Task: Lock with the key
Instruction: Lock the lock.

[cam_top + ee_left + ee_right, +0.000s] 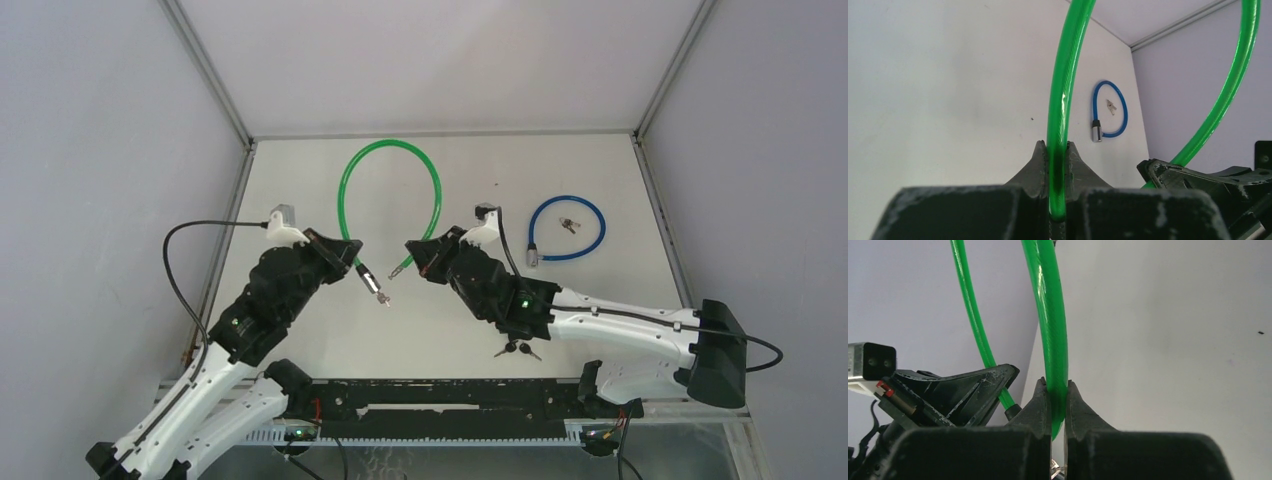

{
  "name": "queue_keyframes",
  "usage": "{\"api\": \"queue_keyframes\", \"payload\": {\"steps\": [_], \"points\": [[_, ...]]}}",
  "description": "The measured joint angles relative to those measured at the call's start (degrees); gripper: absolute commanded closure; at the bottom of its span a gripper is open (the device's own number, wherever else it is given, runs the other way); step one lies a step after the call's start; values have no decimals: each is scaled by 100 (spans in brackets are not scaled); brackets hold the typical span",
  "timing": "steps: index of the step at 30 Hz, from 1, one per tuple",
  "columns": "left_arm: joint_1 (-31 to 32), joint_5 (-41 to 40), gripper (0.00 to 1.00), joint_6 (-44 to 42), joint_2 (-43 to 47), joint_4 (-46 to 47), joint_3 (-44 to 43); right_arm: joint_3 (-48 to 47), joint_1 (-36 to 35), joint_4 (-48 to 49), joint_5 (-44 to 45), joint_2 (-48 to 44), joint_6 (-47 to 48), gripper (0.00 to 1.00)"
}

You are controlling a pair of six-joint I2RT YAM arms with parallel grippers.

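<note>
Left gripper [352, 251], right gripper [413, 248] each pinched tight on green cable lock [391, 148] ends. Align ends coaxial, mate slowly.

1. No text, label, brand, number or sign can be read in any of the three views.
2. The small dark-headed metal keys [517, 350], lying near and right of centre, are too small to show any stamp.
3. The silver metal barrel of the blue cable lock [1096, 131], far right, is too blurred to read.
</note>
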State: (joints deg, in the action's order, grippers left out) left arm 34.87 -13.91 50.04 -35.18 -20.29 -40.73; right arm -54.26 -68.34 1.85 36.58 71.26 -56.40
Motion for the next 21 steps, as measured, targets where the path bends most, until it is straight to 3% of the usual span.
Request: {"api": "queue_keyframes", "payload": {"steps": [7, 12, 21], "points": [[133, -96, 100, 9, -133, -146, -7, -216, 0, -264, -20, 118, 232, 100], [175, -98, 100, 11, -321, -216, -81, -216, 2, 103, -409, 149, 796, 100], [175, -125, 100, 59, -341, -450, -232, 1145, -2, 2461, -1211, 181, 2345, 100]]}}
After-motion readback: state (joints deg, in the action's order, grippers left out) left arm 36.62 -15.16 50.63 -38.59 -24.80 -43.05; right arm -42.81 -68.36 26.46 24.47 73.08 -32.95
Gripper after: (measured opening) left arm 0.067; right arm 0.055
